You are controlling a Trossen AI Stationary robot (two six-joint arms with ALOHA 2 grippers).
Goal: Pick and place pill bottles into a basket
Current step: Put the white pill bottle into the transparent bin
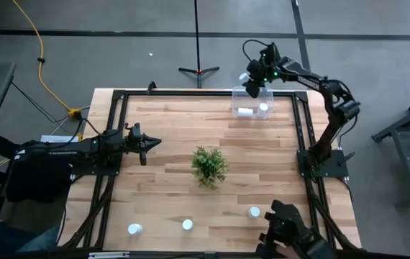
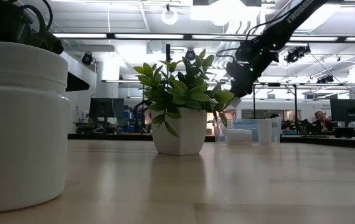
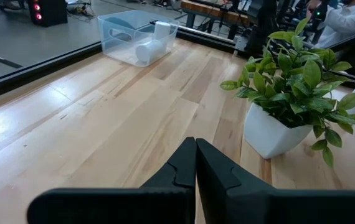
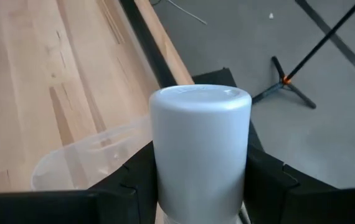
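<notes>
We are in a large open lab or workshop hall: grey concrete floor [image 1: 119,65] around the wooden table [image 1: 176,137], a yellow cable [image 1: 41,57] trailing across it, and a tripod stand [image 1: 198,70]. Beyond the table we see strip lights [image 2: 103,35] overhead, monitors [image 2: 348,110] on benches, and a seated person [image 2: 319,119].

Grey concrete floor [image 1: 155,29] surrounds the desk [image 1: 169,137], crossed by dark seams. Beyond the desk's far edge stands a black tripod [image 1: 198,70]; a yellow cable [image 1: 41,57] trails nearby. Ceiling strip lights [image 2: 103,35] glow over distant workstations.
</notes>
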